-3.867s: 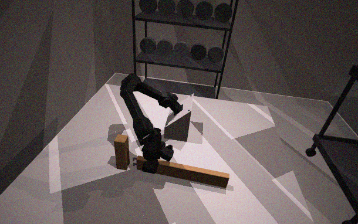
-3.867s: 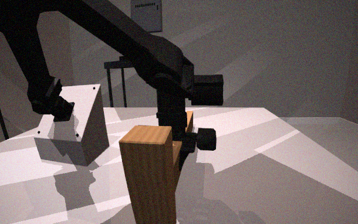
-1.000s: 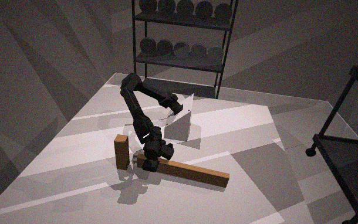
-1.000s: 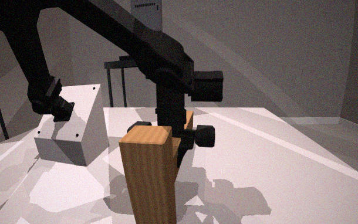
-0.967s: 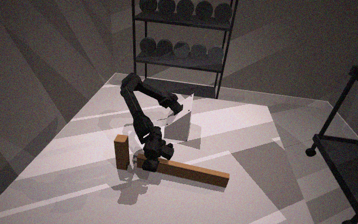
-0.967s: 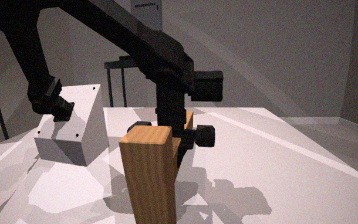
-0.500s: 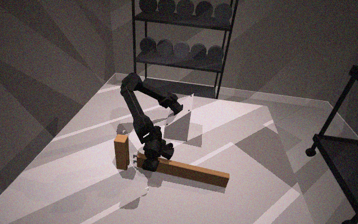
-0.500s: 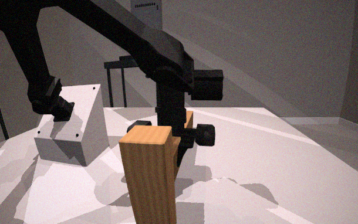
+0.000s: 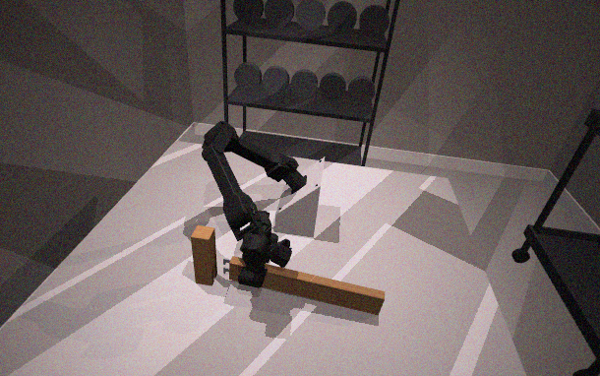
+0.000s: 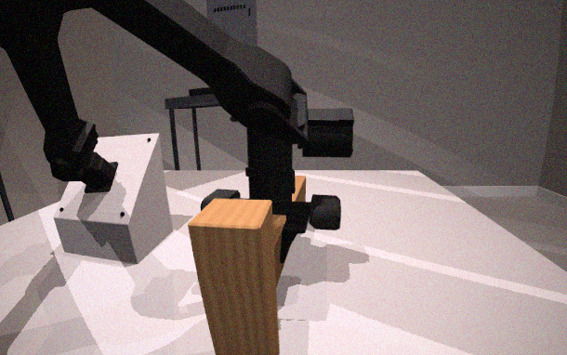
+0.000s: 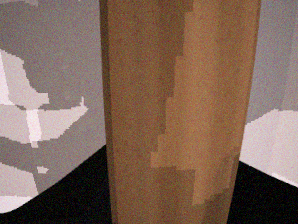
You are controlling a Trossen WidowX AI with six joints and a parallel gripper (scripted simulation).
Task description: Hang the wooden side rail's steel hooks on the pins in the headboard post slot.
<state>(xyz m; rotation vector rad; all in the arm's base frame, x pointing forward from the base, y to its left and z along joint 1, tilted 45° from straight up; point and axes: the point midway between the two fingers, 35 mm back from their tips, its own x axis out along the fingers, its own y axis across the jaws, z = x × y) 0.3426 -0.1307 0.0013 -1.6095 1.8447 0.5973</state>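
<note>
The wooden side rail (image 9: 320, 287) (image 11: 175, 100) lies lengthwise to the right of the headboard post (image 9: 204, 256) (image 10: 237, 279). My gripper (image 9: 253, 276) is shut on the rail close to its hook end. Two steel hooks (image 9: 226, 266) stick out from that end toward the upright post, with a small gap between them and the post in the top view. The rail's near end is slightly raised; its far end is low, at the table. In the exterior view the post hides the hooks and most of the rail. The slot and its pins are not visible.
A white wedge-shaped block (image 9: 295, 217) (image 10: 153, 204) carries the arm's base behind the rail. A shelf rack (image 9: 300, 109) with round objects stands beyond the table's back edge. A dark metal frame (image 9: 561, 266) stands at the right.
</note>
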